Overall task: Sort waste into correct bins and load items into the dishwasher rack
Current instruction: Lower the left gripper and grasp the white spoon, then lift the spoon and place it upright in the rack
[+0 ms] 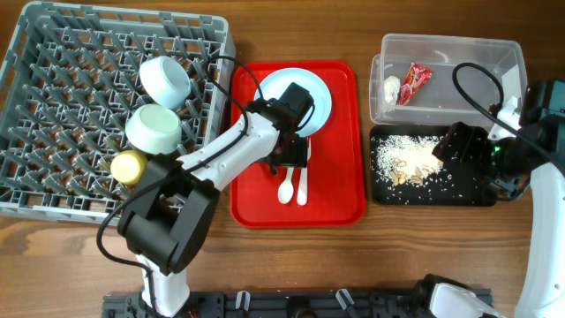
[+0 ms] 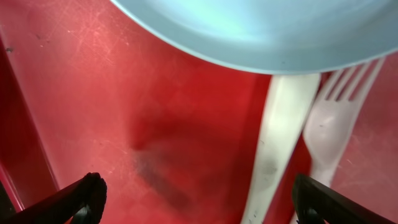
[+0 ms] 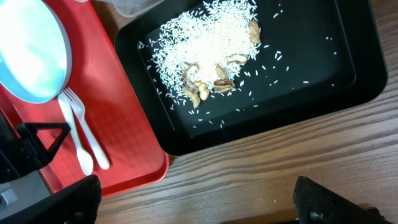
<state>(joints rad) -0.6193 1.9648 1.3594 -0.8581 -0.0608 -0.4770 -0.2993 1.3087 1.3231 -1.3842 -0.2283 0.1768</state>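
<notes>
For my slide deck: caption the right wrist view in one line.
Open right pincer frames the black tray of rice crumbs, beside the red tray with plate, spoon and fork.

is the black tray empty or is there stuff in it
Not empty. The black tray holds a spread of rice with a few brown bits at its edge; the rest of the floor has loose grains scattered over it.

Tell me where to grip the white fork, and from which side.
Grip the fork by its handle end, from above, at the side away from the plate. It lies flat, tines by the plate's rim, and the spoon lies close alongside, so only that end looks free.
</notes>
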